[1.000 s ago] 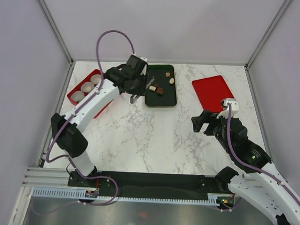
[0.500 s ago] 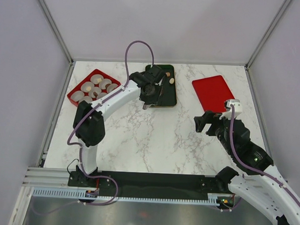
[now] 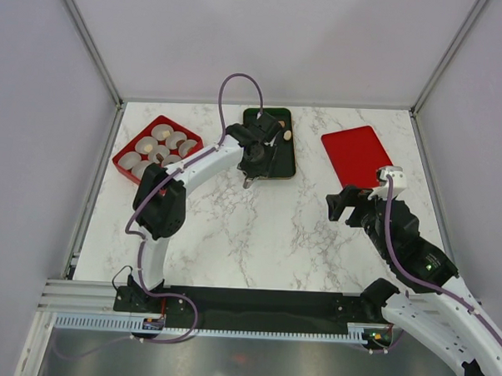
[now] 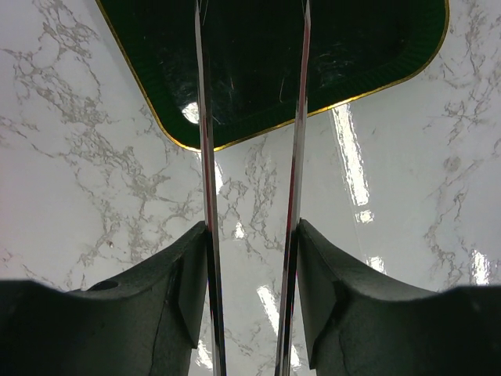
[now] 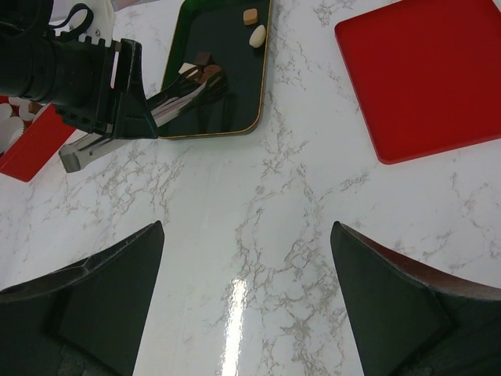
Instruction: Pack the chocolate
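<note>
My left gripper (image 3: 254,157) is shut on the long metal tongs (image 4: 205,157), whose two arms run between my fingers (image 4: 184,274) out over the dark green tray (image 4: 329,55). In the right wrist view the tongs' tips (image 5: 205,78) sit on the tray beside two dark brown chocolates (image 5: 205,59). A tan chocolate (image 5: 250,16) and a cream-white one (image 5: 257,35) lie at the tray's far end. They also show in the top view, the tan one (image 3: 280,123) and the cream one (image 3: 287,135). My right gripper (image 3: 350,202) is open and empty above bare marble.
A red box (image 3: 129,146) with several white paper cups (image 3: 161,132) stands at the far left. A flat red lid (image 3: 357,153) lies at the far right, also in the right wrist view (image 5: 427,70). The green tray (image 3: 284,163) is at the back centre.
My left arm has moved down and a little to the right over the green tray, carrying the tongs. The right arm has hardly moved.
</note>
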Available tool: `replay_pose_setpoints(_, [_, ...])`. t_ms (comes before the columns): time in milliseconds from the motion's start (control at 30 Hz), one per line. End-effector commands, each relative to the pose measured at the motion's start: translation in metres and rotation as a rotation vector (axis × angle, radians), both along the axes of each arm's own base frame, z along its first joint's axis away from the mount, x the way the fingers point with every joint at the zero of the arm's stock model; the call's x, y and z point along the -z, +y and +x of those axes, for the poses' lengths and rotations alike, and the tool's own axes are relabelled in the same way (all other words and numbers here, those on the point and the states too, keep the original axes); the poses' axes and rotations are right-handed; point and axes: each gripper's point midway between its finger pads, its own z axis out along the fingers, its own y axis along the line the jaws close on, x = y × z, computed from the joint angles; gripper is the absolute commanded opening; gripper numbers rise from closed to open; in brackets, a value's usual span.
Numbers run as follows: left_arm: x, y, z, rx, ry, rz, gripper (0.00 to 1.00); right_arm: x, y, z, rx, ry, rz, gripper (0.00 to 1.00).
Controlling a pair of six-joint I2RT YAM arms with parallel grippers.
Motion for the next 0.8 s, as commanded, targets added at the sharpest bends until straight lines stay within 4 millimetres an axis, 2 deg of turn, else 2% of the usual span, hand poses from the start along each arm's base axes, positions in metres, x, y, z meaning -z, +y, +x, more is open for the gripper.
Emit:
replay_pose_setpoints(0, [-0.013, -0.012, 0.019, 0.016, -0.078, -0.018, 0.53, -0.011, -0.005, 0.001, 0.015, -0.03, -0.002, 0.96])
replay_pose_setpoints(267, [-0.009, -0.009, 0.023, 0.012, -0.086, 0.008, 0.52, -0.008, -0.005, 0.0, 0.018, -0.026, -0.001, 0.96])
replay_pose_setpoints(500, [-0.017, -0.002, 0.02, 0.005, -0.099, 0.014, 0.44, -0.008, -0.006, -0.001, 0.018, -0.027, 0.002, 0.96])
replay_pose_setpoints(767, [-0.054, 0.011, -0.004, -0.007, -0.109, -0.032, 0.39, -0.01, -0.007, -0.005, 0.015, -0.032, 0.017, 0.96])
